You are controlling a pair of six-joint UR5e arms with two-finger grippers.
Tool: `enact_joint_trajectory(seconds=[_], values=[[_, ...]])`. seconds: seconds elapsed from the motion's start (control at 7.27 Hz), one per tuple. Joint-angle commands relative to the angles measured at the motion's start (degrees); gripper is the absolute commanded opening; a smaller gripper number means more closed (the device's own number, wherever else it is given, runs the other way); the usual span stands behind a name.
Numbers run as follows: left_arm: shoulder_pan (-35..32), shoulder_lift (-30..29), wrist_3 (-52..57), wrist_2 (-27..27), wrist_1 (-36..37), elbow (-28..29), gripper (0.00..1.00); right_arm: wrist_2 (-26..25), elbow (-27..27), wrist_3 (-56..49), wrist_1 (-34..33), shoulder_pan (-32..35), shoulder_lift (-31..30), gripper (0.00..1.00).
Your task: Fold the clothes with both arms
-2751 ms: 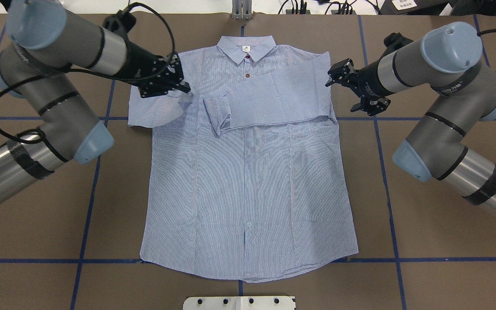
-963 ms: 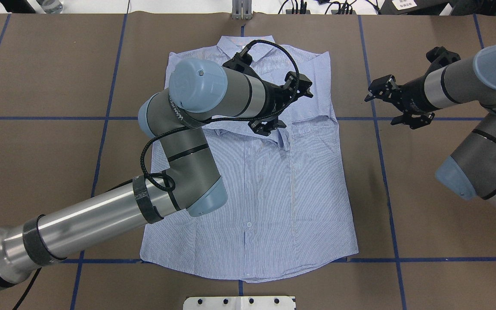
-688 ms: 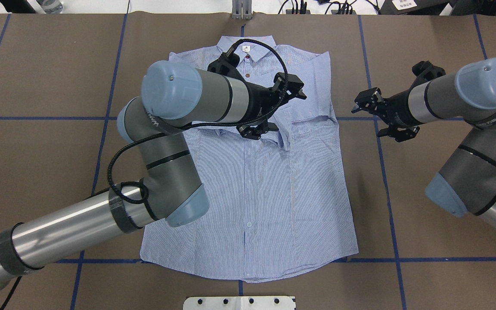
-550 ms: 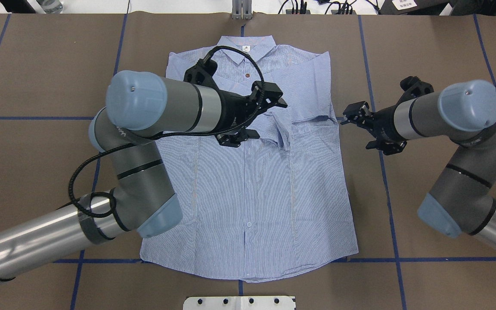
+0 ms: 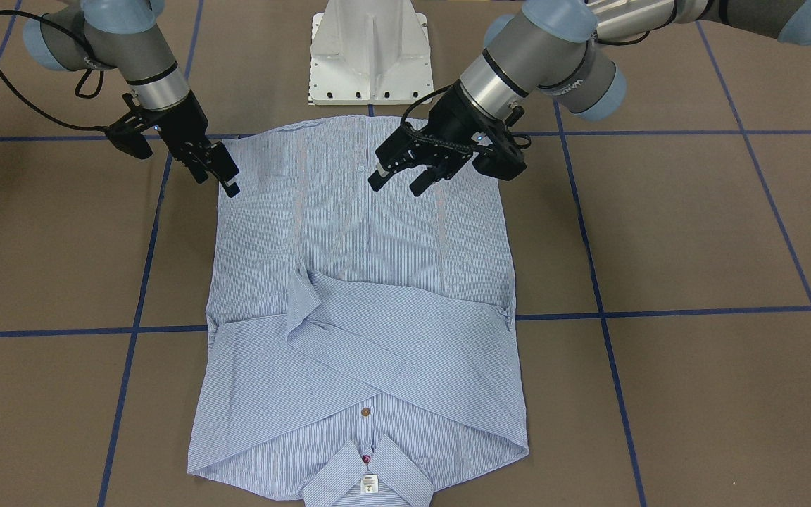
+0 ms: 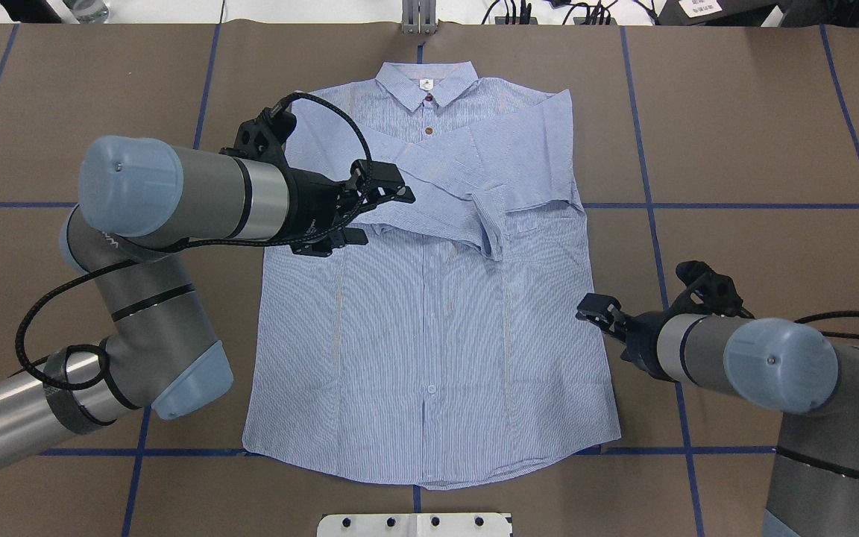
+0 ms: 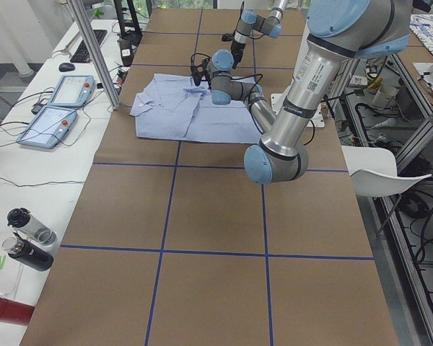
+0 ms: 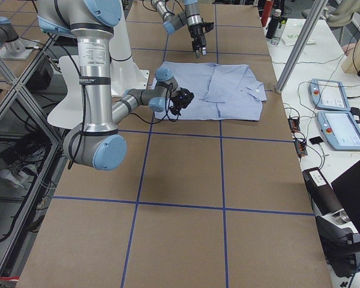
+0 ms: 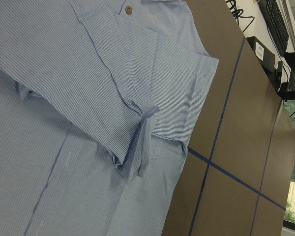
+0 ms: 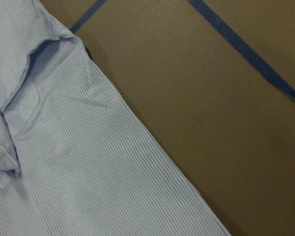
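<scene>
The shirt (image 6: 429, 328) lies flat at the middle of the table (image 6: 757, 134), sleeves crossed. Left gripper (image 6: 388, 218) above it and right gripper (image 5: 217, 183) at its side hang open, empty. Limp, light cloth, probably best pinched at hem corners.

A brown paper-covered counter (image 6: 765, 112) carries a grid of blue tape lines (image 6: 772, 205); a white side desk (image 7: 22, 169) and a white plastic chair (image 7: 386, 170) flank it.

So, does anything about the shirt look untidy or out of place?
Yes. The cuff of the sleeve folded across the shirt is bunched and creased, with its end curled over instead of lying flat. The rest of the shirt looks smooth.
</scene>
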Motion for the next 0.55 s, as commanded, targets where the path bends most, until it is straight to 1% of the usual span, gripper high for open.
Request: enact_joint_trajectory(seconds=[0.0,0.14,0.28,0.41], values=[[-1.6,0.8,2.5,0.0,0.1,0.9,0.97,-4.8,4.6,7.6,-7.4,-8.1,-3.2,0.99],[-3.1,1.4,2.7,-0.1,-0.2,2.2,0.97,-4.7,5.3,10.5,-9.1,-8.8,-3.1,0.98],[-3.2,1.8,5.3,-0.1,0.0,2.7,0.97,-5.0,5.3,13.0,-9.5,-10.3,-2.8,0.98],[-3.2,2.1,5.4,-0.1,0.0,3.2,0.97,-5.0,5.4,13.5,-9.5,-10.4,-2.8,0.98]])
